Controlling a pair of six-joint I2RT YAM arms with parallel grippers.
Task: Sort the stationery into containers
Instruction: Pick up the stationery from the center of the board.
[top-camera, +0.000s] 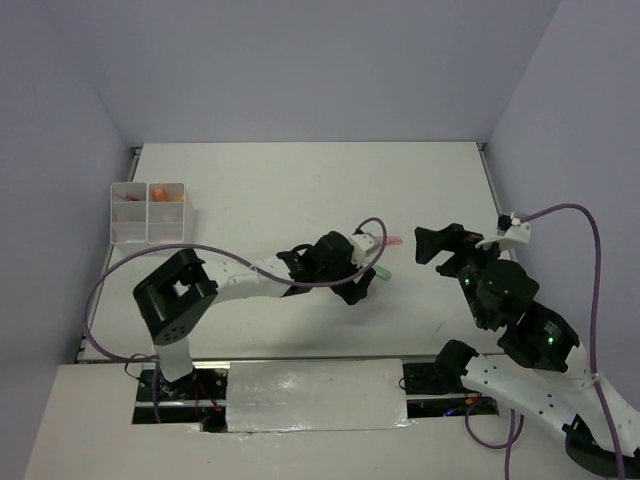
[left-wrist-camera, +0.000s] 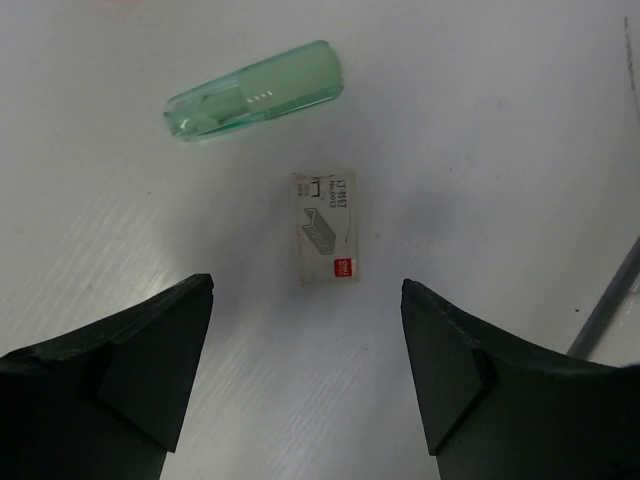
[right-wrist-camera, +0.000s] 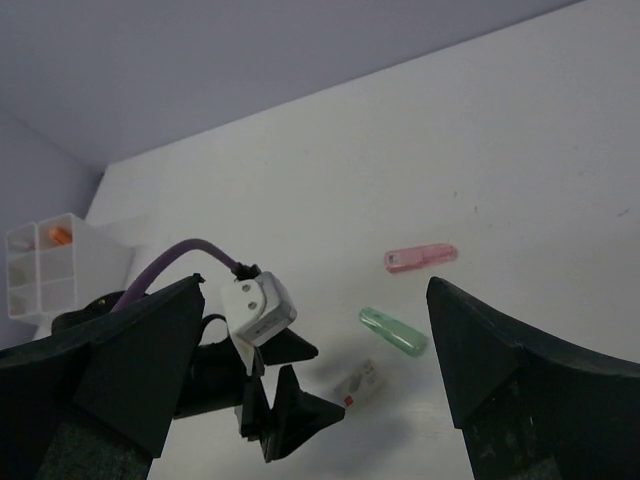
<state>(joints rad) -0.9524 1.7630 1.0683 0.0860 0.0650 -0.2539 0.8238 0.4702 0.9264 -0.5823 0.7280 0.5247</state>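
Note:
A translucent green marker (left-wrist-camera: 255, 90) lies on the white table, and a small white box with a red label (left-wrist-camera: 325, 228) lies just below it. My left gripper (left-wrist-camera: 306, 283) hovers open right above them, the little box a short way ahead of its tips, nothing between the fingers. From above, the left gripper (top-camera: 368, 272) sits beside the green marker (top-camera: 382, 270), with a pink marker (top-camera: 395, 242) just beyond. The pink marker (right-wrist-camera: 421, 258) also shows in the right wrist view. My right gripper (top-camera: 420, 245) stands open and empty to the right. The white divided container (top-camera: 147, 213) is far left.
The container holds an orange item (top-camera: 160, 192) and a reddish one (top-camera: 128, 197). A purple cable (top-camera: 370, 225) loops over the left wrist. Grey walls close in the table at the back and both sides.

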